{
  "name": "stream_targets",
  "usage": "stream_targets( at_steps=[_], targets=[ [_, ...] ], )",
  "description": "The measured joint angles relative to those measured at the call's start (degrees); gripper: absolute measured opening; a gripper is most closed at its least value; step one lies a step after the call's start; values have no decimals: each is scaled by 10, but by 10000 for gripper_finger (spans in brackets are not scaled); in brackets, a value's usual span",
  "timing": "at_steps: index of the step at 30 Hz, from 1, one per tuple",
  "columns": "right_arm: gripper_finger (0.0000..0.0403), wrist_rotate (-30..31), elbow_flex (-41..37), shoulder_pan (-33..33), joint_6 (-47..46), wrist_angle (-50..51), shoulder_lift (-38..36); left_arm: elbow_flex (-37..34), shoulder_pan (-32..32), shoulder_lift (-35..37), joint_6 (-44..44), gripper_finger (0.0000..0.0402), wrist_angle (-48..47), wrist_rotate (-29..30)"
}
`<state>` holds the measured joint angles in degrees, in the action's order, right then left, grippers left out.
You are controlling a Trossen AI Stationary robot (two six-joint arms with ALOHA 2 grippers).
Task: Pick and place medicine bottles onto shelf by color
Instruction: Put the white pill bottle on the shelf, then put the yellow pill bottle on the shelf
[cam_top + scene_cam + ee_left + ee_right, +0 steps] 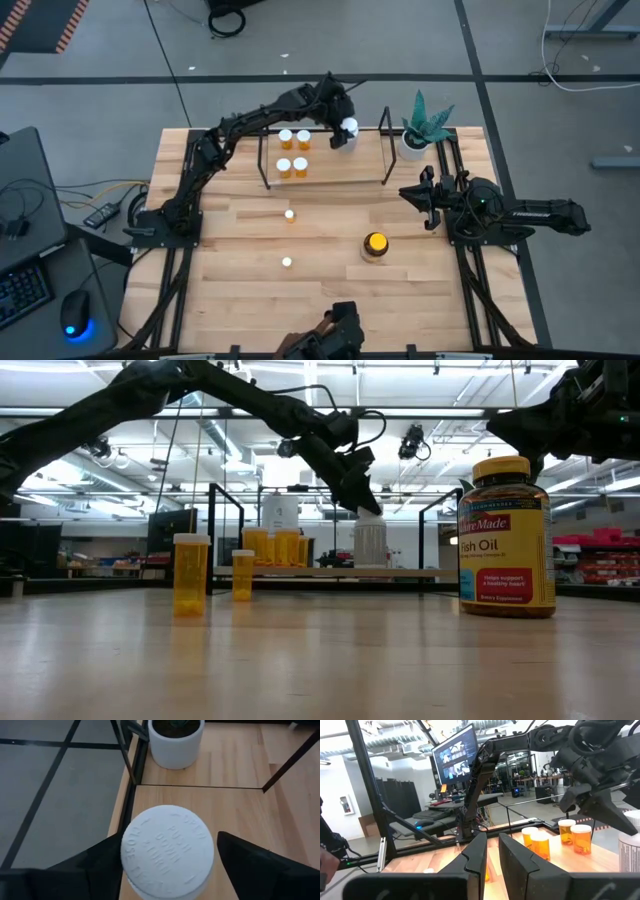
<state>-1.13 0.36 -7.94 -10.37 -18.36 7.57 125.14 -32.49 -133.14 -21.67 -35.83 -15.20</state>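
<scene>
The left claw (pixel 345 131) hangs over the far right part of the shelf (pixel 387 150), straddling the white bottle (pixel 349 128) that stands on the shelf board; in the left wrist view its fingers (pixel 250 857) stand apart on either side of the white cap (pixel 167 851), one finger with a clear gap to the cap and the other close beside it, so the claw is spread around the bottle and not clamped on it. Just beside the claw, toward the shelf's middle, four orange bottles (pixel 293 153) stand in a tight square on the same board. Beyond the shelf's end post, near the claw on the other side, sits a white pot with a green plant (pixel 418 138). Farther out on the open table, in front of the shelf, two more orange bottles stand well apart from each other, one (pixel 289 213) near the shelf's front rail and one (pixel 286 262) nearer the table's near edge. The big amber bottle with the yellow cap (pixel 375 245) stands off to the right of these. The right claw (pixel 425 199) waits at the right side of the table, its fingers (pixel 477 855) close together with only a thin slit between them and holding nothing.
</scene>
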Motion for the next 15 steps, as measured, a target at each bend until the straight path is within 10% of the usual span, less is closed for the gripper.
stream_targets(
  at_steps=[15],
  targets=[
    [57,0,0,0,0,0,0,78,5,0,-16,364,-37,2]
  ],
)
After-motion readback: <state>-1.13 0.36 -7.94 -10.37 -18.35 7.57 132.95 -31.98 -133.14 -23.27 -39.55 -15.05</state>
